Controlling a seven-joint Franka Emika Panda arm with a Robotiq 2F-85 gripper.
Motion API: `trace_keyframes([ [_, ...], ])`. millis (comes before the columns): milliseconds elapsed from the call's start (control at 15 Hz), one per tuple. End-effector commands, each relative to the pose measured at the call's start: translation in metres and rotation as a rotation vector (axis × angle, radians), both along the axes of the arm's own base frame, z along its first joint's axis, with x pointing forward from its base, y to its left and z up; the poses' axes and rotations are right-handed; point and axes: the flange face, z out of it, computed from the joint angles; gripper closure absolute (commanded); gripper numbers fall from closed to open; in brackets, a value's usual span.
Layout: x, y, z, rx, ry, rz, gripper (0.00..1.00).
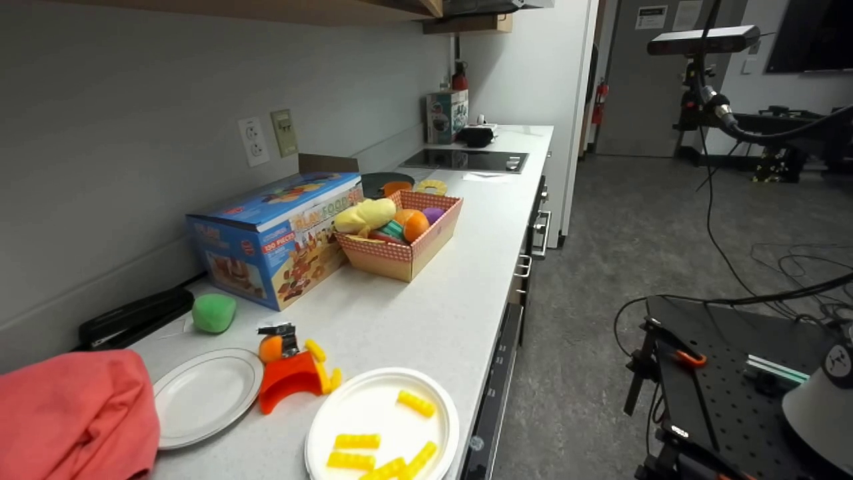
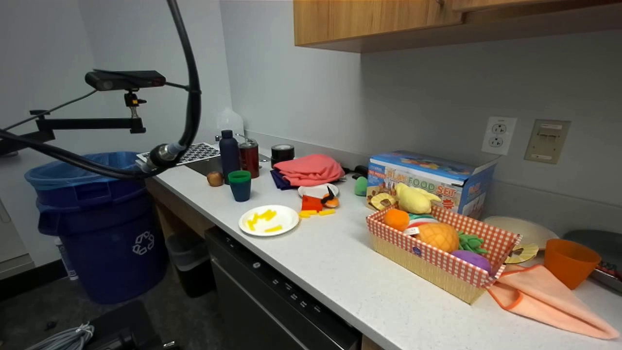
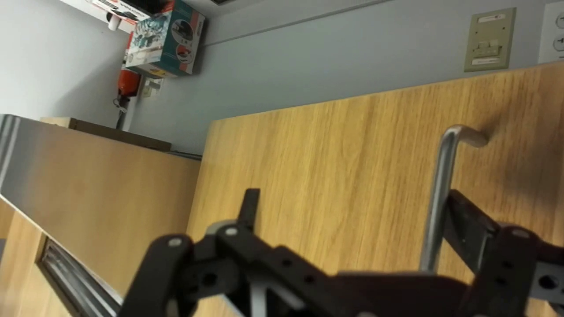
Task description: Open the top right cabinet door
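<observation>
Close before the flat, wood-grained cabinet door (image 3: 326, 163), the black 2-fingered end effector (image 3: 352, 193) is spread wide. Between its fingers (image 3: 467, 224), just beside 1 of them, runs the bent, silvery metal bar handle (image 3: 438, 198); whether they touch, I cannot tell. Both exterior views show a long white table (image 1: 466, 267) carrying a rectangular, red-checked basket (image 2: 413, 260).

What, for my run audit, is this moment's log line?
tool: open | handle: between fingers in wrist view, contact unclear | cabinet door: appears closed
</observation>
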Motion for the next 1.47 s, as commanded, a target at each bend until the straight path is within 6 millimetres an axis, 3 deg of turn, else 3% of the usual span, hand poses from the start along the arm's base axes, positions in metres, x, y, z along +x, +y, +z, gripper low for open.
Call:
trace_keyframes([
  [0, -0.076, -0.032, 0.01, 0.021, 0.003, -0.123, 0.0],
  [267, -0.143, -0.05, 0.028, 0.033, -0.017, -0.228, 0.0],
  [600, -0.22, -0.066, 0.075, 0.039, -0.044, -0.341, 0.0],
  [1067, -0.278, -0.031, 0.114, 0.16, 0.175, -0.201, 0.0],
  [1400, -0.3, -0.012, 0.141, 0.319, 0.282, -0.01, 0.0],
])
